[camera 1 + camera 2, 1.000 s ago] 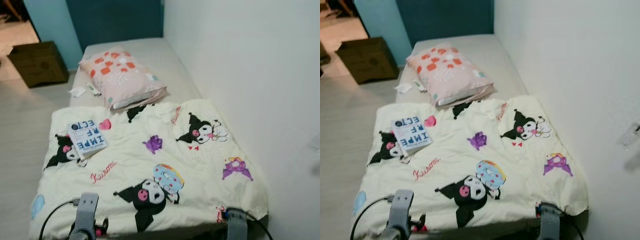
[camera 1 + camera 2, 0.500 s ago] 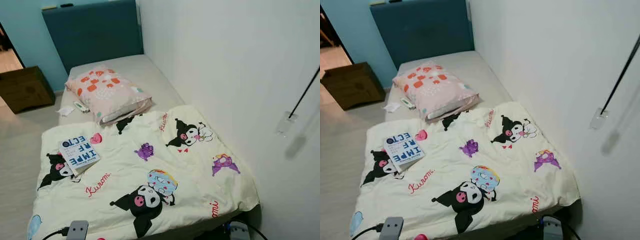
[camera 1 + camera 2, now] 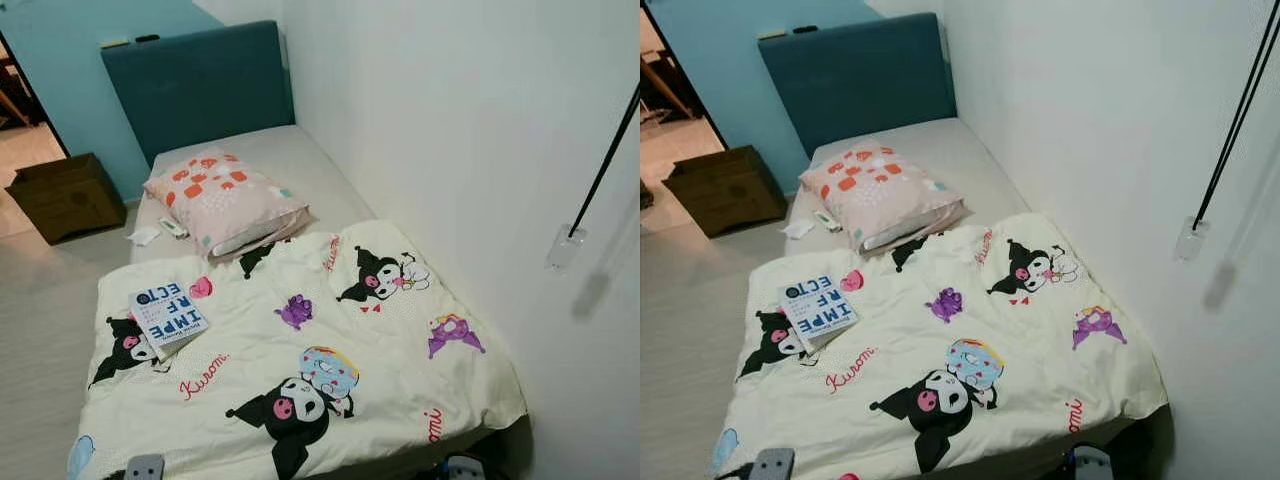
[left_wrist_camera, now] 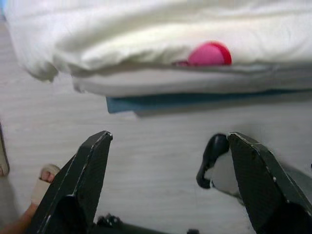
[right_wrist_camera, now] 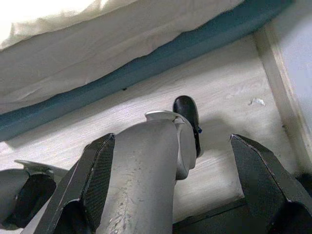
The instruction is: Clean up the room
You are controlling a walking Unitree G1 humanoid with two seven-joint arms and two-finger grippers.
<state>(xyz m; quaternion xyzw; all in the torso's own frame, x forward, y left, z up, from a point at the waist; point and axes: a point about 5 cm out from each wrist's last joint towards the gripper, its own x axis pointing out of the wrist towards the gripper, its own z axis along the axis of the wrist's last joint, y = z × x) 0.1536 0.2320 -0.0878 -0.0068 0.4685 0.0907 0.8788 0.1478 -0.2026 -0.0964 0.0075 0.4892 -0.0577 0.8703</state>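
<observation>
One book (image 3: 167, 316) with a white and blue cover and big dark letters lies flat on the cream cartoon-print blanket (image 3: 300, 380), near the bed's (image 3: 300, 160) outer edge, below the pink patterned pillow (image 3: 222, 197). A brown box (image 3: 66, 196) stands on the floor beside the headboard (image 3: 200, 90). The left hand (image 4: 165, 185) and right hand (image 5: 168, 185) both hang low at the foot of the bed, fingers spread wide, holding nothing.
</observation>
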